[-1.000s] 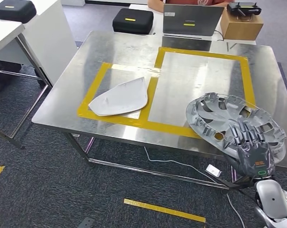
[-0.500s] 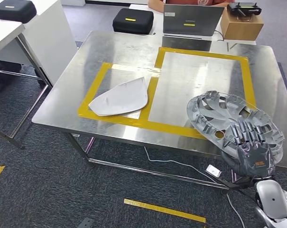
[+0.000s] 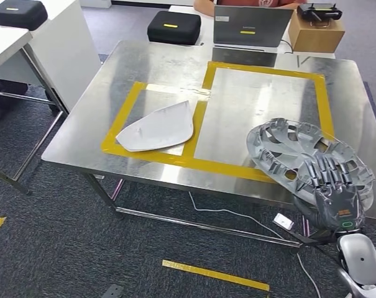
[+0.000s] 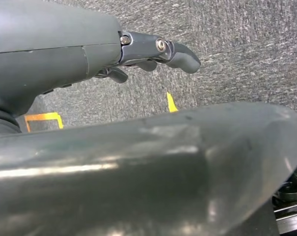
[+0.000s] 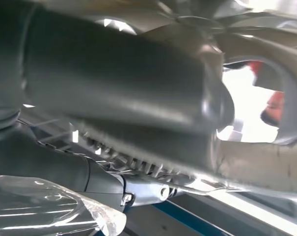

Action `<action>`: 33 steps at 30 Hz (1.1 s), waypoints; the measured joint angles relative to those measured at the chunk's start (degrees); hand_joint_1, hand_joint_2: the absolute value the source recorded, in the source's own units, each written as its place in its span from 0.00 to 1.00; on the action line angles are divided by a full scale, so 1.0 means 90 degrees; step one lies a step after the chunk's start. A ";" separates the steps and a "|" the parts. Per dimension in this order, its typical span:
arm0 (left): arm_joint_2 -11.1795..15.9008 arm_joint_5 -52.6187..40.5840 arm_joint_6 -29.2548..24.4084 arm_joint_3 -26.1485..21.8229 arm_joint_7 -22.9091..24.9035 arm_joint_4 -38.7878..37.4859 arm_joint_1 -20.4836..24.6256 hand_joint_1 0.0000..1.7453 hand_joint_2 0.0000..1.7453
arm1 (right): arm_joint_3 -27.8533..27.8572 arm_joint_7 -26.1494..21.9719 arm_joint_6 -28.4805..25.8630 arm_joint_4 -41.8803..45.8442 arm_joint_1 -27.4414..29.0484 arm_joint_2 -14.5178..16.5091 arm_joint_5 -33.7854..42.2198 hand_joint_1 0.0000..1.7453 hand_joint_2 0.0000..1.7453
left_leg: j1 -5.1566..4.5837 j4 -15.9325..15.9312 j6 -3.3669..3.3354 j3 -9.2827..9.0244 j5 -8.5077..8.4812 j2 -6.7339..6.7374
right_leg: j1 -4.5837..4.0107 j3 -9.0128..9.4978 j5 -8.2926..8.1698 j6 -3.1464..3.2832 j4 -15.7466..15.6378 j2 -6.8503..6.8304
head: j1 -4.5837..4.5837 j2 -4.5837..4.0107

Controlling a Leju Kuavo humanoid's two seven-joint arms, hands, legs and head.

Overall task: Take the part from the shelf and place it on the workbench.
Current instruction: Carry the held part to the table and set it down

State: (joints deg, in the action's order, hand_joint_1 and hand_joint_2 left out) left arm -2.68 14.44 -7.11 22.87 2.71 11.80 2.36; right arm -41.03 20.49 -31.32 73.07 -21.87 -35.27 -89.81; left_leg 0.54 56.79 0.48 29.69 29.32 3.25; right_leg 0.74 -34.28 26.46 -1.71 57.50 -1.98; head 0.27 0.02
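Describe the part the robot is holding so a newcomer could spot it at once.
On the steel workbench, go to its near right corner. The right hand grips a round silver hubcap with spoke cut-outs, unlike the flat white panel in the left taped box.

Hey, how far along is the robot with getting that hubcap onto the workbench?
Done: the silver spoked hubcap is off the shelf. In hand: the right hand holds its near rim over the steel workbench, partly across the large yellow-taped square. Left: lay it flat and release.
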 joint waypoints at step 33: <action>0.0007 0.0117 -0.0029 -0.0125 0.0043 -0.0021 -0.0008 0.00 0.00 | 0.0520 0.0328 0.0980 -0.0752 -0.0090 -0.0147 -0.0007 0.00 1.00 | 0.0000 0.0000 0.0000 0.0000 0.0000 0.0000 | 0.0000 0.0000 0.0000 0.0000 0.0000 -0.0001 | -0.0001 0.0000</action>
State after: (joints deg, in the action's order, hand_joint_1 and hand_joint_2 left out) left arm -2.62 15.49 -7.37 21.75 3.09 11.62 2.28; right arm -36.35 23.44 -22.50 66.31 -22.68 -36.59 -89.88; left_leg 0.54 56.79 0.48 29.69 29.32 3.25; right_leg 0.74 -34.28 26.46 -1.71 57.50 -1.98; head 0.26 0.02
